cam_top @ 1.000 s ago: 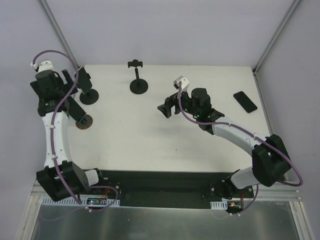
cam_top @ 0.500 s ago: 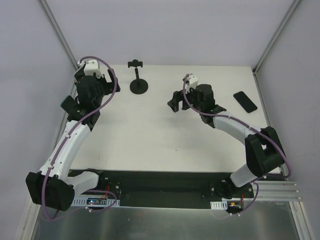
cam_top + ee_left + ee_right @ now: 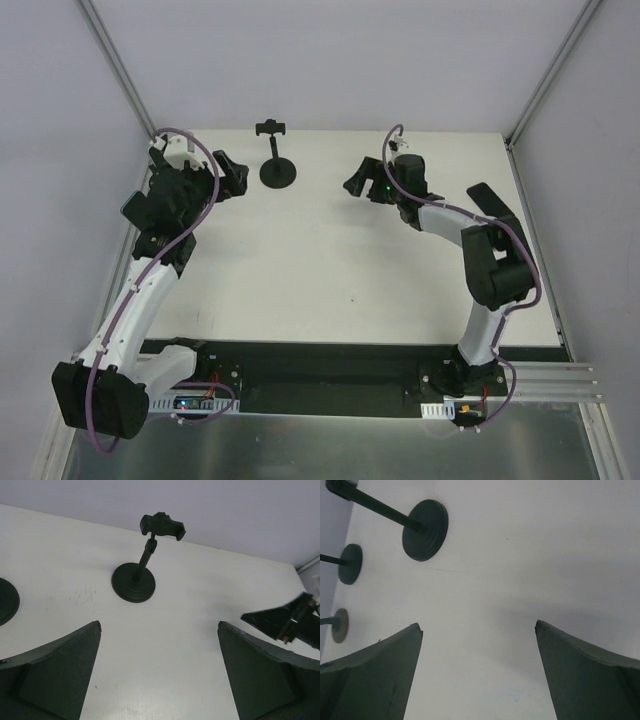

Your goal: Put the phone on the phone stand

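The phone stand (image 3: 277, 172) stood at the table's (image 3: 330, 260) far edge, near 12 o'clock, with its round black base flat on the table and its stem upright under a small clamp head. The left gripper (image 3: 234, 175) hovered just beside it, the stand at its 3 o'clock. Its fingers (image 3: 55, 675) were spread wide with nothing between them, and the wrist view framed the stand in that gap. The right gripper (image 3: 358, 180) hung near the other side, the stand at its 9 o'clock, fingers likewise splayed and empty.

The phone could be made out in the top view. The right arm (image 3: 495, 215) was folded over the table's right side at about 3 o'clock, covering part of the phone.

In the right wrist view, a dark disc (image 3: 350, 563) and a brownish disc (image 3: 339, 625) lay beyond the stand toward 9 o'clock, well apart from it.

The table was matte white with faint scuffs. Pale grey-lilac walls (image 3: 330, 60) closed it in, with metal frame posts (image 3: 115, 62) slanting up at the far corners. A black rail (image 3: 320, 365) at 6 o'clock carried both arm bases. Any lettering on the arms was too small to read.
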Tool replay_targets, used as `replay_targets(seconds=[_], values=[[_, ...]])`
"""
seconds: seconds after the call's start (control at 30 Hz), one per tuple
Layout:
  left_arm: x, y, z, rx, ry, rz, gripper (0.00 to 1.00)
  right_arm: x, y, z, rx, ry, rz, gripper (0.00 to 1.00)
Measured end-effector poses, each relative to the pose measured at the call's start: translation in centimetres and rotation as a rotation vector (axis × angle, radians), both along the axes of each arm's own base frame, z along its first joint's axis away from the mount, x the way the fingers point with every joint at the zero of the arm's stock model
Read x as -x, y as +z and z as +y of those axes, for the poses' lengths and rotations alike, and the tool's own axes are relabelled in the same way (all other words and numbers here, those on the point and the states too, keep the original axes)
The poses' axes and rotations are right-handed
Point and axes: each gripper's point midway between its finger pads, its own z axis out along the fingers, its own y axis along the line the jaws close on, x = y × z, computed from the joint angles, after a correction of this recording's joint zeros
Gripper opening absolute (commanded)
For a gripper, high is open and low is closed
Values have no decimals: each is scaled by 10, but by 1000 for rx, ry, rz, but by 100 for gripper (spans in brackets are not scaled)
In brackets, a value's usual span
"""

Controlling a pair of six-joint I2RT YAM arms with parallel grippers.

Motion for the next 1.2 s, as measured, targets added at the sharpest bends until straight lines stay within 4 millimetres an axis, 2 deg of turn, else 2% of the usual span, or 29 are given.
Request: replay_targets(seconds=[0.1,0.2,0.37,0.5,0.57,0.73,0.87,1.0,1.13,1.2], values=[[14,18,-7,32,-69,-64,99,-22,7,26,-110,-24,4,94],[22,31,-23,52,-167,-105,99,-53,20,63,-251,-32,-20,94],[23,24,-37,87,-241,-74,98,-100,42,122,-514,-41,-58,95],[22,15,-46,117,-286,-35,98,-120,56,153,-641,-35,-80,96],[22,11,-51,133,-308,-13,98,-127,69,169,-698,-19,-107,97],[19,2,-51,178,-331,30,95,-130,97,188,-792,-1,-145,99],[9,-9,-39,239,-306,83,93,-133,107,192,-836,-15,-153,96],[2,-16,-31,289,-288,116,92,-137,100,196,-870,-32,-130,90],[2,-18,-35,316,-304,135,92,-140,83,204,-881,-41,-89,78],[1,-20,-36,321,-311,141,92,-139,82,207,-897,-40,-78,76]])
